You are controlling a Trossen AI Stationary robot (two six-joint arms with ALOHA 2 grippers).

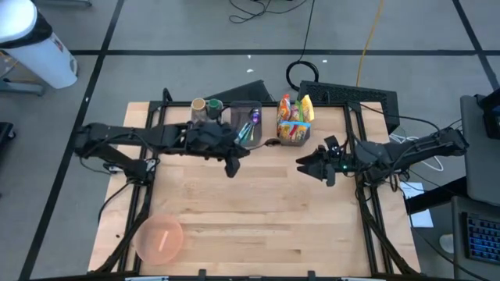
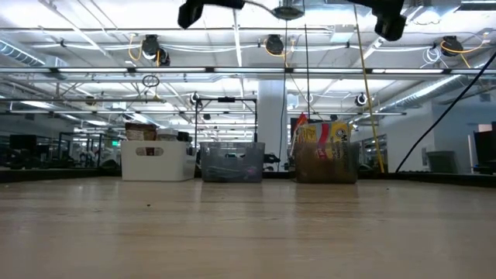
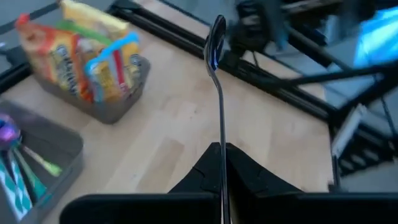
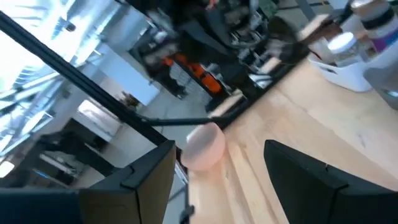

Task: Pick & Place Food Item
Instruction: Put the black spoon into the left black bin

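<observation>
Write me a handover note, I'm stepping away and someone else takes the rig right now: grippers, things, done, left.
Left gripper: shut on a spoon, held above the table's middle.
Right gripper: open, empty, hovering at the table's right side.
Snack basket and clear utensil bin stand at the far edge; pink bowl sits at the near left corner, apparently empty.
Done: spoon picked up.
Left: no food item has been placed yet.

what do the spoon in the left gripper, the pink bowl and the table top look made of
Spoon: probably polished metal; thin, with a mirror-like glint on its bowl, clamped in the shut left gripper.
Pink bowl: likely translucent plastic; soft, cloudy pink with a matte look.
Table top: light wood in jointed strips with visible grain, like butcher block, smooth satin finish.
</observation>
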